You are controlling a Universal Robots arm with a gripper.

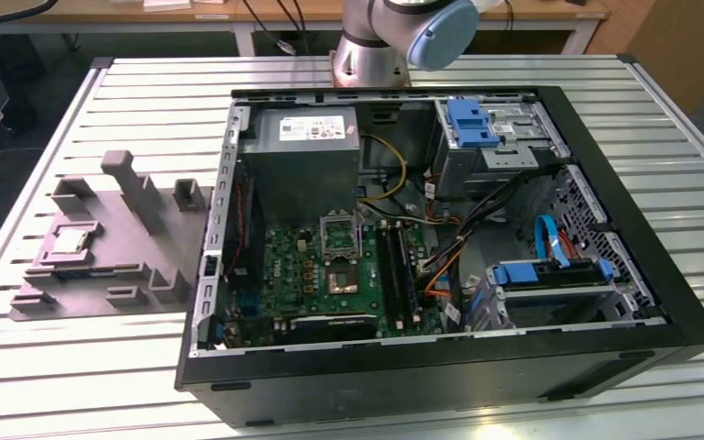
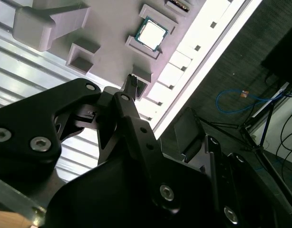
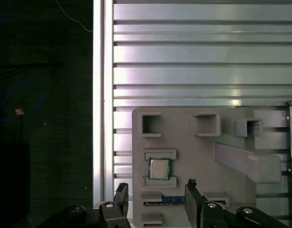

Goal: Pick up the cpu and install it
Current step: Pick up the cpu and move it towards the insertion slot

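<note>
Grey plastic makes up the tray (image 1: 126, 240) on which the cpu (image 1: 69, 240) is kept, and this tray is laid on the slatted metal bench (image 1: 83, 367) close to the bench's edge at the exterior view's left, beside the open case (image 1: 450, 367). The cpu is seated flat, metal top upward, in a shallow pocket between two raised lips near the tray edge that faces that same bench edge. It can be seen in both wrist views (image 2: 152, 34) (image 3: 159, 168). In the first wrist view the gripper (image 3: 155, 186) is held above the tray with its fingers (image 3: 191, 184) spread wide and nothing between them. The cpu is roughly in line with the gap but clear of both tips. The step in hand is judged to be the approach for the pick, since nothing has been grasped and the board (image 1: 327, 275) inside the case is not yet fitted with this chip. For that pick, the open sides of the chip must be straddled squarely and the lips avoided, with only light pressure applied to so thin a part.
</note>
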